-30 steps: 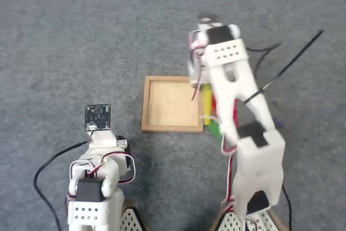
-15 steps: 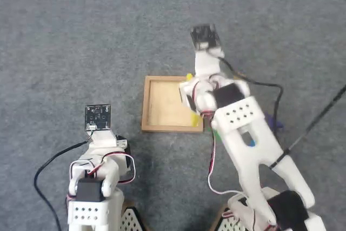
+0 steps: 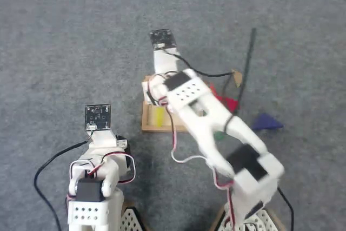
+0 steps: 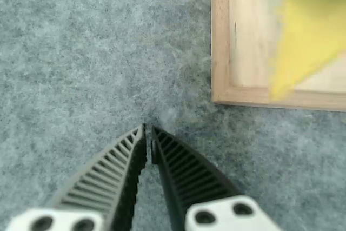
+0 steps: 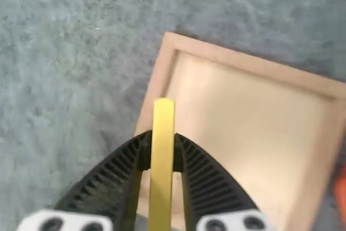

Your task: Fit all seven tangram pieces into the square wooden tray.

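Here, the right gripper (image 5: pixel 162 140) clamps its fingers on the yellow piece (image 5: pixel 163 117), held edge-on over one wall of the tray (image 5: pixel 154 87). The left gripper (image 4: pixel 147 131), fingers together, hangs above the desk (image 4: pixel 81 52) near a tray corner.

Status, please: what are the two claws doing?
Right gripper shut on yellow piece, over tray. Left gripper shut, beside tray. Red piece, blue piece outside tray.

Right arm (image 3: pixel 208 120) covers most of the tray (image 3: pixel 147 127). A green piece (image 3: pixel 218 135) beside the tray is largely hidden. The yellow piece (image 4: pixel 303 47) above the tray is blurred and cut off.
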